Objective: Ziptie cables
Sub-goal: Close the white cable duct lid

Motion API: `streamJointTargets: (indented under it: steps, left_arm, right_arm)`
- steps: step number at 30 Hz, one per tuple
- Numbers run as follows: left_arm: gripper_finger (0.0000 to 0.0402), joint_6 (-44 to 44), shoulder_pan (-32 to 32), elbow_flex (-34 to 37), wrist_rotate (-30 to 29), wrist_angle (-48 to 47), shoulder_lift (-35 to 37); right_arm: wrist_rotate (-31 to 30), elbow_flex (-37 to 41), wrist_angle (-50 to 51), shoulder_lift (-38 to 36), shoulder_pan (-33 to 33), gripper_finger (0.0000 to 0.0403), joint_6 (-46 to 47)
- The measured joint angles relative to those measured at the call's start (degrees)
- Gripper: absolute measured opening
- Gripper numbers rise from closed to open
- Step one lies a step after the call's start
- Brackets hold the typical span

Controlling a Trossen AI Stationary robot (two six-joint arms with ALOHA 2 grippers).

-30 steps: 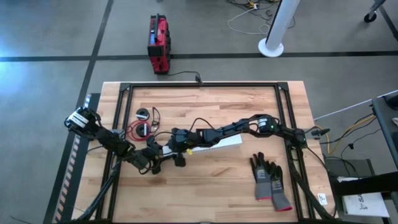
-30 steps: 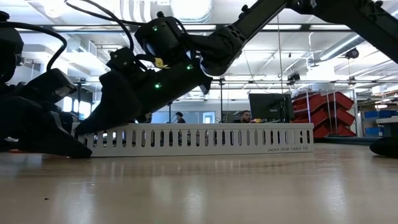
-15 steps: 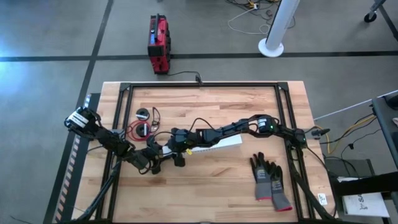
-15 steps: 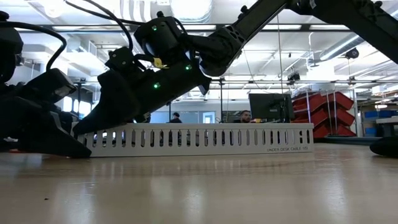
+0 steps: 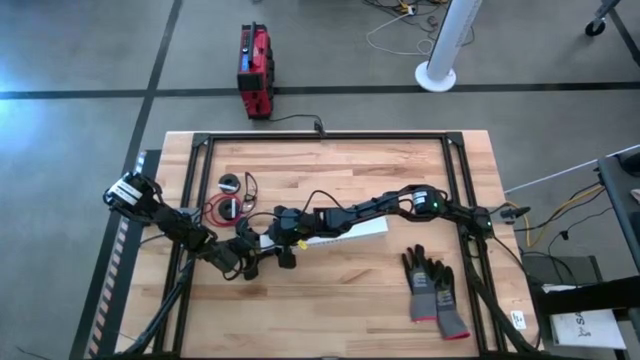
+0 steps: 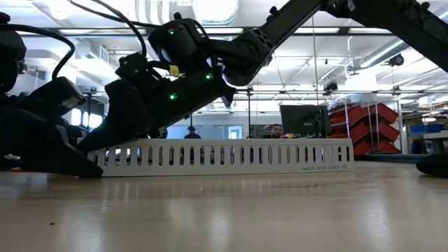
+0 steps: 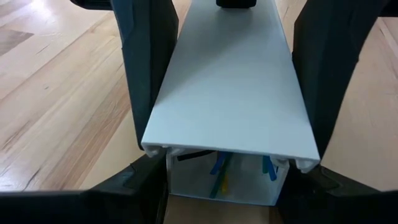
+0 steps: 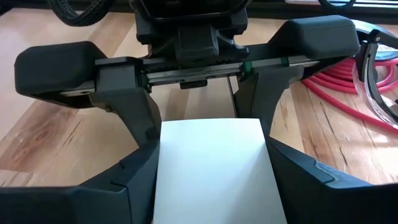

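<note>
Your left gripper (image 5: 262, 240) clasps one end of the long white slotted strip (image 5: 345, 229), its two dark fingers (image 7: 142, 68) pressed against the strip's side walls, as the left wrist view shows. Your right gripper (image 5: 283, 222) meets it head-on from the strip's other side: in the right wrist view its fingers (image 8: 127, 180) straddle the flat white lid with the left gripper's body facing it just beyond the lid's end. Whether those right fingers actually pinch the lid or merely flank it, you cannot tell.

The strip is your landmark. It lies flat on the wooden table (image 5: 330, 300), its long axis running across the table from the two grippers toward the right arm's side. In the low view its slotted wall (image 6: 224, 157) stands upright, with the grippers' dark bulk covering the end they share.

The cables (image 5: 222, 208) lie inside the open gripped end of the strip: blue, green, yellow and black. The small red coil beside black spools and a pair of glasses is something else, apart from both grippers. A pair of gloves (image 5: 434, 292) rests well apart from the strip's free end, nearer the table's front edge. A red box (image 5: 255, 70) sits on the floor beyond the table.
</note>
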State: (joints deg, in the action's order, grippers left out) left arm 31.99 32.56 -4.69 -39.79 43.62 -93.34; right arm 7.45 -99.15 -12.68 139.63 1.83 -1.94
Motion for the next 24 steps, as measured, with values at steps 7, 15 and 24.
streamJointTargets:
  steps: [7,15,24]
  left_arm:
    - [0.021,0.2,-0.1,-0.1,0.1,-0.1,0.0]
    - [0.021,0.3,-0.1,-0.2,0.3,0.0,0.0]
    - [0.021,0.6,-0.1,-0.1,0.4,0.0,0.0]
  right_arm:
    - [-0.2,0.0,2.6,-0.8,0.0,0.022,-0.9]
    - [0.0,0.0,4.4,-1.1,-0.2,0.0218,-1.1]
    - [0.1,0.0,4.8,-1.3,-0.3,0.0227,-1.1]
